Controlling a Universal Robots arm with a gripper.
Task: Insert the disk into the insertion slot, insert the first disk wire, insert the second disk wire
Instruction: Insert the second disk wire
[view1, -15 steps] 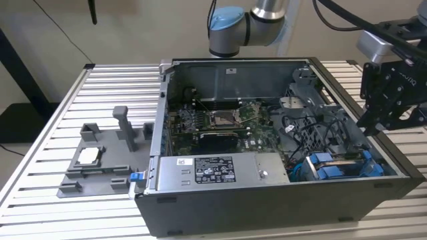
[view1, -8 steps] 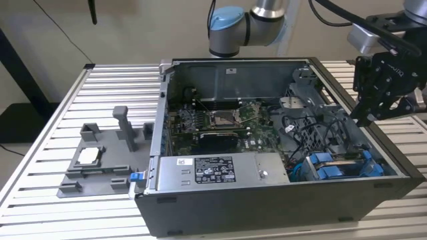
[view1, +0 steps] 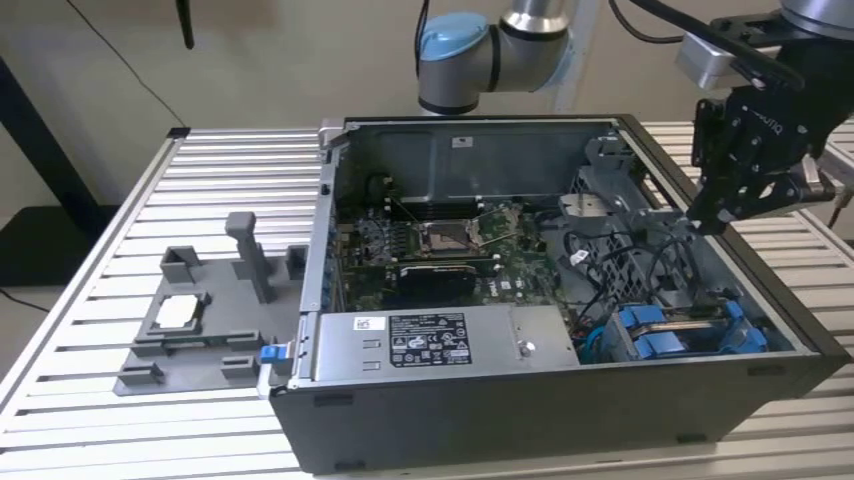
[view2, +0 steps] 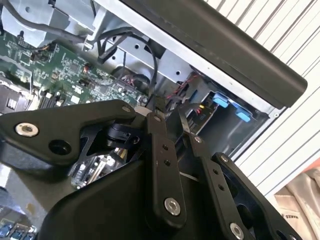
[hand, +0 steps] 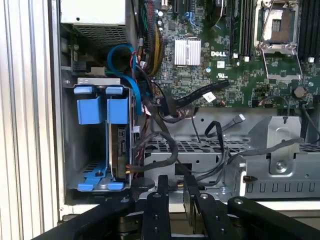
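The disk (view1: 687, 322), silver-grey in its blue carrier, sits in the drive cage at the open computer case's near corner on the exterior view's right. In the first wrist view the disk (hand: 119, 150) stands edge-on between blue tabs. My gripper (view1: 707, 222) hovers above the case's wall on that same side, a little beyond the cage. Its fingers (hand: 162, 187) stand nearly together, and black cables lie down in the case below the empty narrow gap. In the second wrist view the cables pass beyond the gripper's tips.
A grey power supply box (view1: 414, 345) lies along the case's front, with the green motherboard (view1: 441, 245) behind it. Loose cables (hand: 200, 95) cross the board near the cage. A grey fixture (view1: 200, 320) stands on the slatted table (view1: 107, 250) at the exterior view's left.
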